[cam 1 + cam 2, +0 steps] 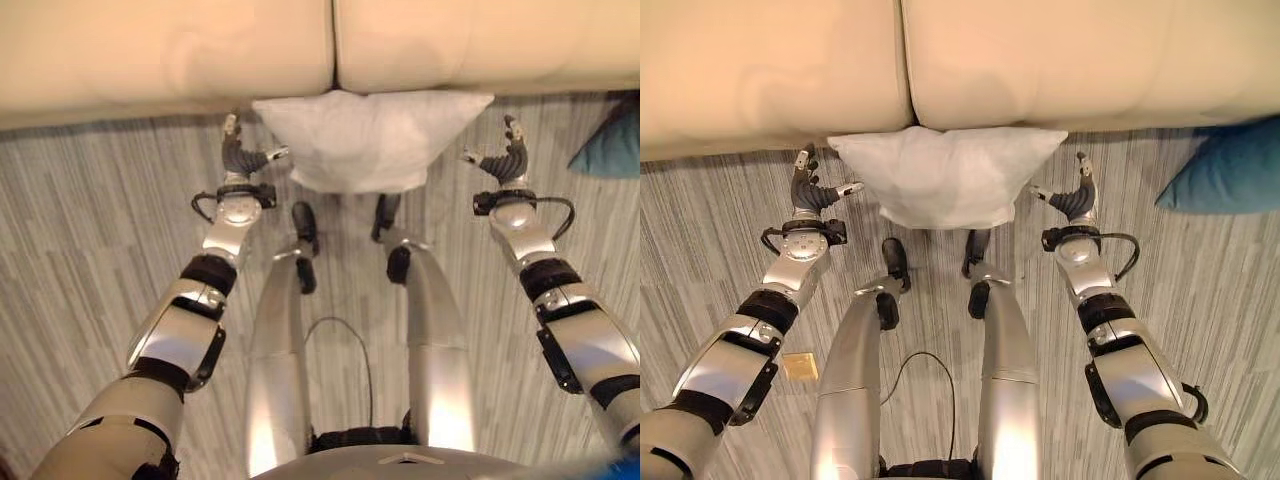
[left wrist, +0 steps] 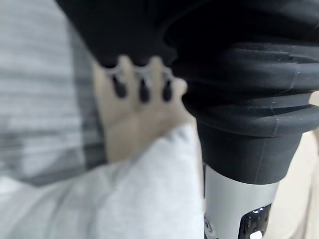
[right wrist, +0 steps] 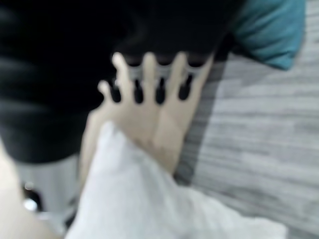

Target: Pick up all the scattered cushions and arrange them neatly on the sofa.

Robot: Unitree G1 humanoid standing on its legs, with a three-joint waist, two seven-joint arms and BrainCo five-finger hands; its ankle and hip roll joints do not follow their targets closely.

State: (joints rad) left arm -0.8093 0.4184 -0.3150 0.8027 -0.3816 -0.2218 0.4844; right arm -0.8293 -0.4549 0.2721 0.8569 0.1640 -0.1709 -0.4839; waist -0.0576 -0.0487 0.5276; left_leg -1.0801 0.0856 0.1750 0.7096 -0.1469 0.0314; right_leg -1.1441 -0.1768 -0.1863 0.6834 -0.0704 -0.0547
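Note:
A white cushion (image 1: 372,138) lies on the grey striped floor, its far edge against the foot of the cream sofa (image 1: 170,50). My left hand (image 1: 240,152) is open just left of the cushion's corner, thumb pointing toward it, not touching. On the other side my right hand (image 1: 503,155) is open too, a short gap from the right corner. The left wrist view shows the white cushion (image 2: 144,199) close by, and so does the right wrist view, with the white cushion (image 3: 144,199) past the fingers. A teal cushion (image 1: 1225,170) lies on the floor at the far right.
The sofa's two seat cushions meet at a seam (image 1: 334,50) right above the white cushion. A small tan square (image 1: 800,366) lies on the floor by my left arm. The teal cushion (image 3: 269,30) also shows past my right hand.

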